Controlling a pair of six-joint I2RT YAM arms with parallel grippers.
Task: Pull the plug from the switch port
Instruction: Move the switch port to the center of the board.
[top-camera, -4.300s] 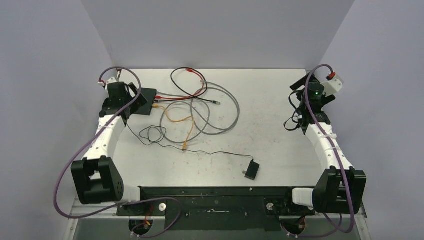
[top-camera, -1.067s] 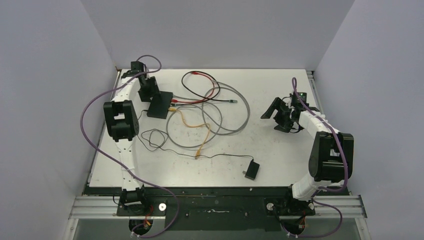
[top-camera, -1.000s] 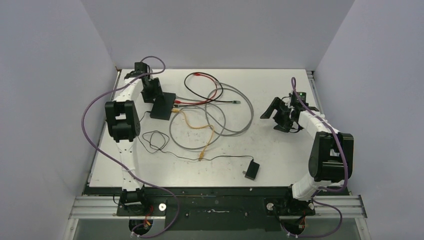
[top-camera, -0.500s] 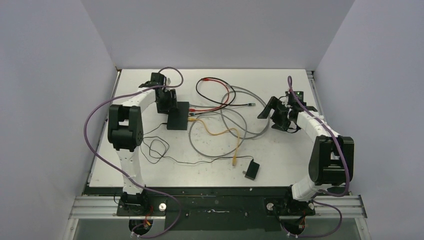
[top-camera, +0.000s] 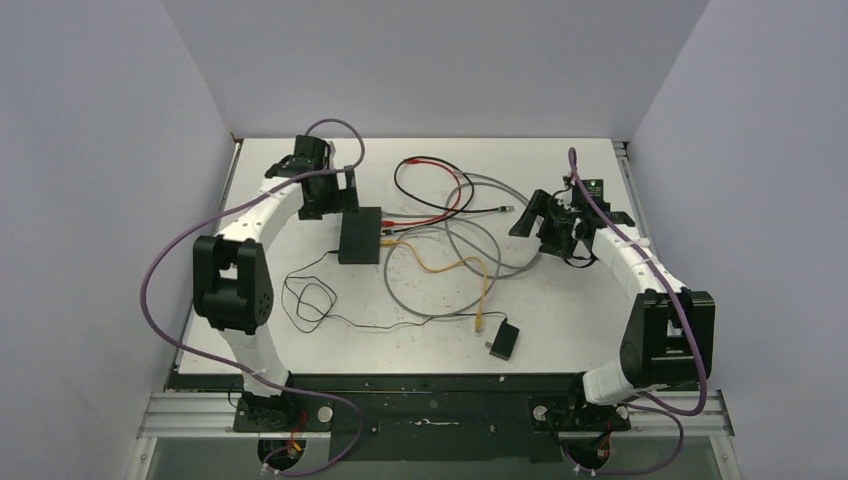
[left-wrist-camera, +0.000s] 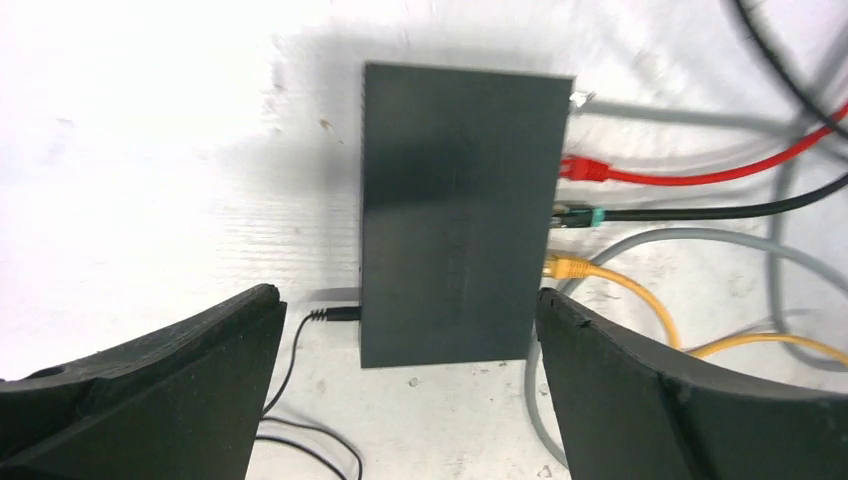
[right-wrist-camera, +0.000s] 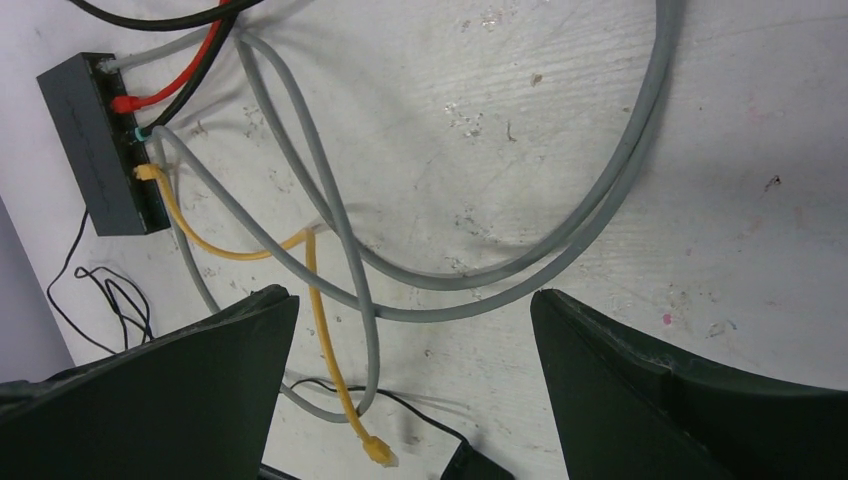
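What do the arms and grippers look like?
On the left arm and right arm: white links, blocky black joints, a purple cable each. On the left gripper and right gripper: broad matte-black wedge fingers. Right wrist shows a green light.

Cabled switch beyond wide-spread end effector

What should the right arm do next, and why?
Probably bring the right gripper across to the plugged edge of the switch: it hangs open over the grey cable, apart from the switch, where the red plug and yellow plug sit seated. The left gripper is open by the switch.
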